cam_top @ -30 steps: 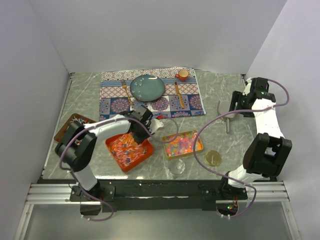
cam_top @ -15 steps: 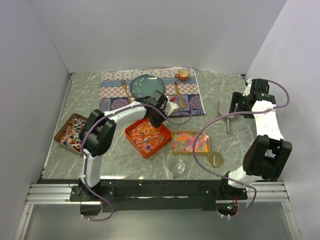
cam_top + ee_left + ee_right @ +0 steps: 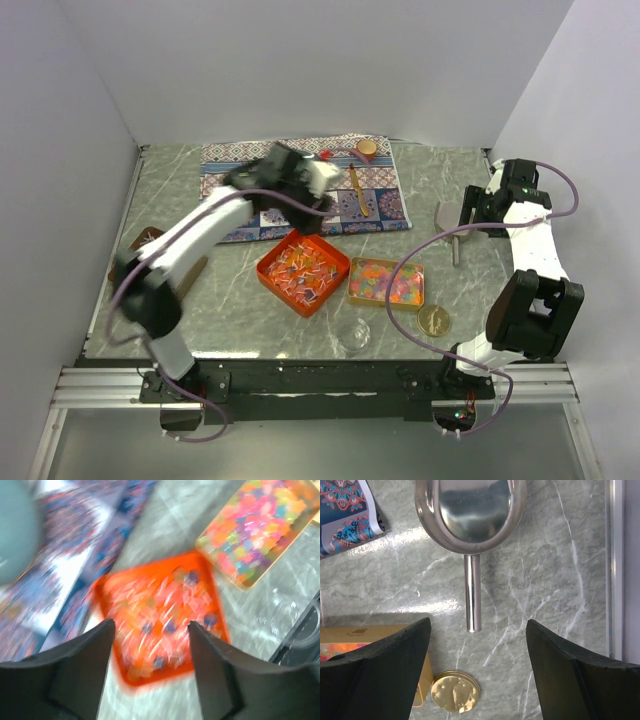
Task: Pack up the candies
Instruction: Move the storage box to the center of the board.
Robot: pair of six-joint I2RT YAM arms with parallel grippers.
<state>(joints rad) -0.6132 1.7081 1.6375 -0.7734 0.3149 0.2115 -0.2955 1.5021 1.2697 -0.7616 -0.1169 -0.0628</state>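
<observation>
Wrapped candies (image 3: 300, 268) fill an orange tray (image 3: 338, 268) at the table's middle, blurred as candies (image 3: 160, 615) in the left wrist view. Pastel candies (image 3: 388, 282) (image 3: 255, 525) lie in a gold tray (image 3: 352, 290) right of it. My left gripper (image 3: 295, 200) (image 3: 150, 630) hangs open and motion-blurred above the orange tray's far side, holding nothing. A silver scoop (image 3: 450, 220) (image 3: 470, 510) lies at the right. My right gripper (image 3: 472, 218) (image 3: 477, 630) hovers open over its handle (image 3: 472, 590), clear of it.
A patterned placemat (image 3: 375, 200) with a teal plate (image 3: 15, 530), cutlery and a small cup (image 3: 367, 150) lies at the back. A gold lid (image 3: 433, 320) (image 3: 455, 692) and a clear glass jar (image 3: 352, 335) sit near the front. A brown tray (image 3: 148, 238) is at the left, mostly behind my left arm.
The orange tray has slid right from the left front to the middle, and the gold tray and lid shifted right. My left gripper opened, released the tray and lifted toward the placemat. Right arm unmoved.
</observation>
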